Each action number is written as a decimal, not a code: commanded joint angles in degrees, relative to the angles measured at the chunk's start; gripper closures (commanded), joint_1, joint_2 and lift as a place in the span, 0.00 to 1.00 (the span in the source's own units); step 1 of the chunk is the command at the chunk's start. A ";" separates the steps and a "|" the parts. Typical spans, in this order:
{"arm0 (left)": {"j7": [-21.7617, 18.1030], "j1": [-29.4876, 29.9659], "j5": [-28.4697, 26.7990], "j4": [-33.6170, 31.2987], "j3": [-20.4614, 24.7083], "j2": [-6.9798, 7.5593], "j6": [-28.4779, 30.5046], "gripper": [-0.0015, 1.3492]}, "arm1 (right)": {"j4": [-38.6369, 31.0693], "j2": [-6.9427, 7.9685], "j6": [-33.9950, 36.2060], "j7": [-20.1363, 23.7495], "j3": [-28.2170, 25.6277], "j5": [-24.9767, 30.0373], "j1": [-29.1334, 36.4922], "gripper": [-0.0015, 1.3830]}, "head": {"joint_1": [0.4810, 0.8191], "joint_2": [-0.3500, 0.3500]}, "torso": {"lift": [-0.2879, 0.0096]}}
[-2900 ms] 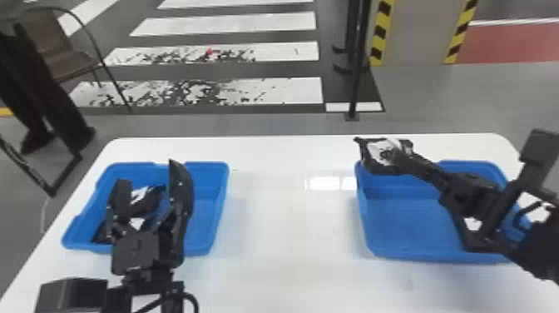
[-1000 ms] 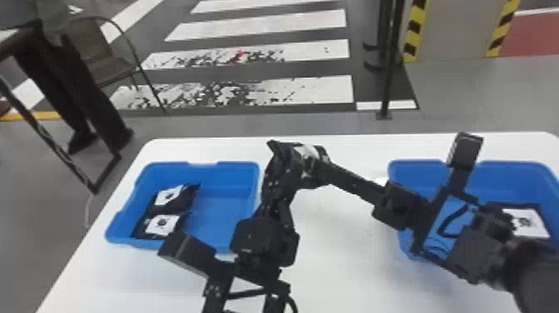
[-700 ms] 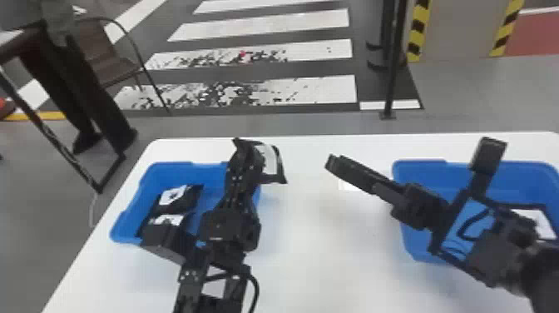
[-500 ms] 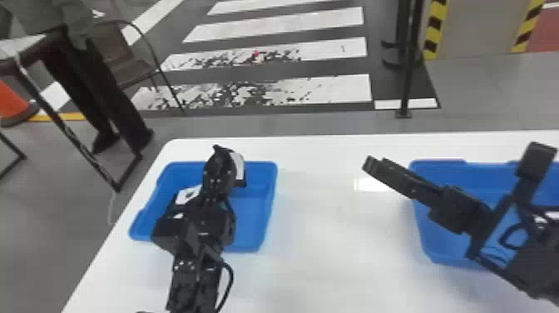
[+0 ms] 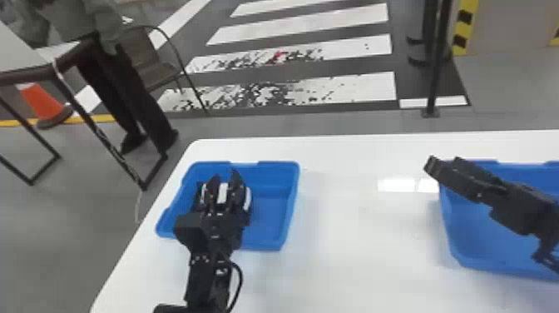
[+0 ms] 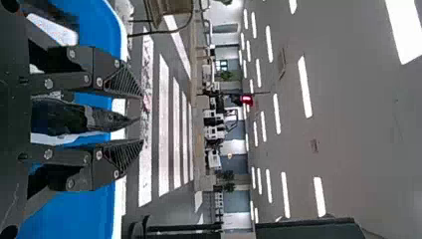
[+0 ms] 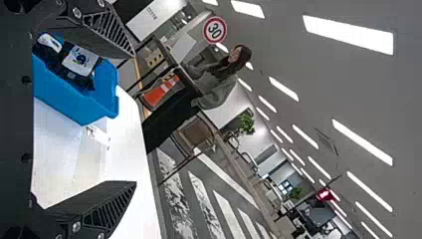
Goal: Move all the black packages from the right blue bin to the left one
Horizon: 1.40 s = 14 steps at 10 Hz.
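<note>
Packages (image 7: 79, 62) lie inside left blue bin (image 5: 274, 202) | left gripper (image 5: 224, 174): over that bin, 2 fingers parted, 1 black package (image 6: 59, 117) between them with slim gaps either side | right gripper (image 5: 444, 162): above far left corner of right blue bin (image 5: 474, 233), 2 fingers spread wide

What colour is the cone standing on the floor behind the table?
The cone is orange with white bands, best seen in the right wrist view.
</note>
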 commanded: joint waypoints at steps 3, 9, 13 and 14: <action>0.02 1.75 8.55 -2.66 -4.57 0.43 -9.61 0.11 | -6.89 1.03 5.48 -4.51 -9.32 15.48 3.23 0.09 | 0.63 0.85 | 0.45; -0.06 7.66 7.86 -14.34 -6.29 0.16 -10.03 0.12 | -14.91 1.03 52.73 -17.69 -12.07 35.48 -5.35 0.09 | 0.63 0.57 | 0.45; -0.06 8.36 7.97 -14.62 -6.40 0.16 -10.03 0.13 | -15.05 0.86 64.55 -22.26 -11.27 36.62 -7.32 0.09 | 0.63 0.52 | 0.45; 0.02 8.36 7.97 -14.62 -6.40 0.16 -10.03 0.14 | -14.06 0.77 64.69 -22.44 -11.15 37.19 -7.60 0.10 | 0.63 0.51 | 0.45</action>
